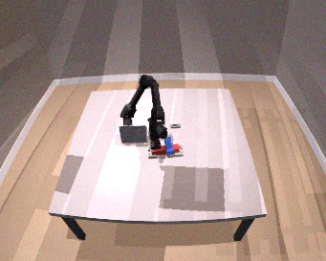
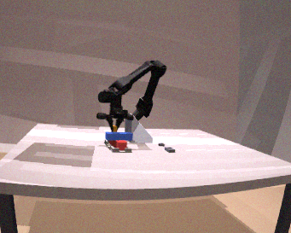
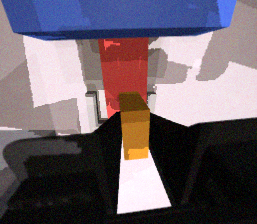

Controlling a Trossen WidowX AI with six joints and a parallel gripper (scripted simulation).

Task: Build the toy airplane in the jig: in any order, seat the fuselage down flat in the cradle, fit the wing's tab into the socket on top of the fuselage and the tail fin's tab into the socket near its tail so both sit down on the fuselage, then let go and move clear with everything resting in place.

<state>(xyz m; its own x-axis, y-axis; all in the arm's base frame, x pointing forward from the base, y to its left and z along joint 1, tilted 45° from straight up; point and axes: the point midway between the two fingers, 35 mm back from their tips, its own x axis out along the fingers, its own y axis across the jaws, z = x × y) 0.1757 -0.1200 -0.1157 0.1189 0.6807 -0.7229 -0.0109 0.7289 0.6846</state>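
The red fuselage (image 1: 159,151) (image 2: 122,145) (image 3: 124,65) lies lengthwise in the light jig cradle (image 3: 91,107). The blue wing (image 1: 169,144) (image 2: 119,136) (image 3: 124,17) lies crosswise on top of the fuselage. My gripper (image 1: 155,146) (image 2: 114,131) (image 3: 134,122) is shut on the orange tail fin (image 2: 114,128) (image 3: 135,132), held upright between the fingertips over the tail end of the fuselage, behind the wing. The fingers and fin hide the tail socket, so I cannot tell whether the tab is in it.
A grey wedge-shaped stand (image 1: 133,135) (image 2: 142,134) is close beside the arm and the jig. A small dark holder (image 1: 175,125) (image 2: 170,149) lies on the table beyond the jig, with another small dark piece (image 2: 161,144) near it.
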